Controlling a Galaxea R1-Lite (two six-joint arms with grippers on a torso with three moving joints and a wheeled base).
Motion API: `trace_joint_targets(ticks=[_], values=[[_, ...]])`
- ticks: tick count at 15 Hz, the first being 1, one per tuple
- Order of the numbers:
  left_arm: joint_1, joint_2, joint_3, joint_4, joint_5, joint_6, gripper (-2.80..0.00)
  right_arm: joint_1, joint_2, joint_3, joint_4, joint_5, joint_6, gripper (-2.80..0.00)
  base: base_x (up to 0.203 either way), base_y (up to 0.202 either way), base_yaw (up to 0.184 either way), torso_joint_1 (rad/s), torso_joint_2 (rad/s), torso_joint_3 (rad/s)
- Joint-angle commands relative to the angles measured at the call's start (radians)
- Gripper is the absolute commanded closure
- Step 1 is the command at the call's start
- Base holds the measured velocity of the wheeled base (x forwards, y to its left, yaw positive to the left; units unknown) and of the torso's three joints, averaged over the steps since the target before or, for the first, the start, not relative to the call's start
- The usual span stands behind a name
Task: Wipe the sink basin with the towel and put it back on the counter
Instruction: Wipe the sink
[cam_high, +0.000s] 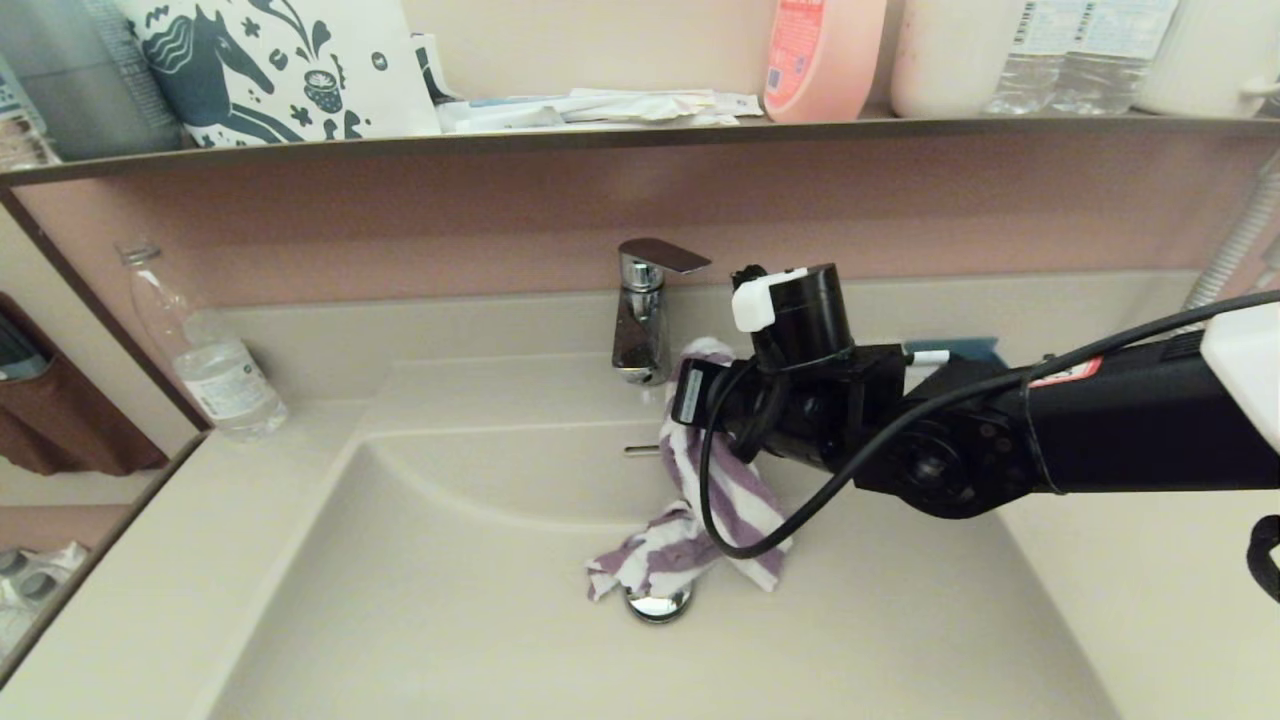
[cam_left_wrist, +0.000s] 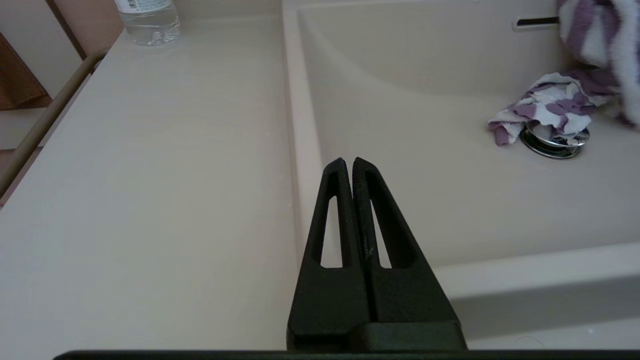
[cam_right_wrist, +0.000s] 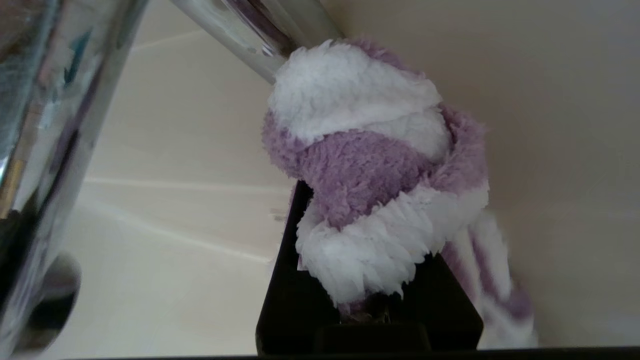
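The purple and white striped towel (cam_high: 668, 545) hangs from my right gripper (cam_high: 700, 385), which is shut on its upper end just right of the chrome faucet (cam_high: 640, 320). In the right wrist view the bunched towel (cam_right_wrist: 365, 165) covers the fingertips of that gripper (cam_right_wrist: 367, 235). The towel's lower end lies on the floor of the cream-beige sink basin (cam_high: 450, 600), partly over the chrome drain plug (cam_high: 657, 603). My left gripper (cam_left_wrist: 347, 162) is shut and empty, low over the basin's front left rim beside the counter (cam_left_wrist: 150, 175); it is out of the head view.
A clear water bottle (cam_high: 215, 365) stands at the counter's back left. A blue tray (cam_high: 965, 348) peeks out behind my right arm. The overflow slot (cam_high: 641, 450) sits below the faucet. The dark-edged shelf (cam_high: 600, 135) above carries bottles, papers and a patterned bag.
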Motion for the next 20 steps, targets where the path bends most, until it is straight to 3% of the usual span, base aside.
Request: trace_joint_targets(ticks=[1, 8, 20], values=[[0.000, 0.001, 0.000, 0.000, -0.002, 0.000, 0.00, -0.004, 0.060, -0.028, -0.008, 0.000, -0.018, 0.00, 0.000, 0.000, 0.000, 0.000, 0.00, 0.000], [0.000, 0.001, 0.000, 0.000, -0.002, 0.000, 0.00, -0.095, 0.130, -0.071, -0.075, 0.000, -0.098, 0.00, 0.000, 0.000, 0.000, 0.000, 0.00, 0.000], [0.000, 0.001, 0.000, 0.000, -0.001, 0.000, 0.00, -0.299, 0.058, 0.088, -0.069, -0.003, -0.170, 0.00, 0.000, 0.000, 0.000, 0.000, 0.00, 0.000]])
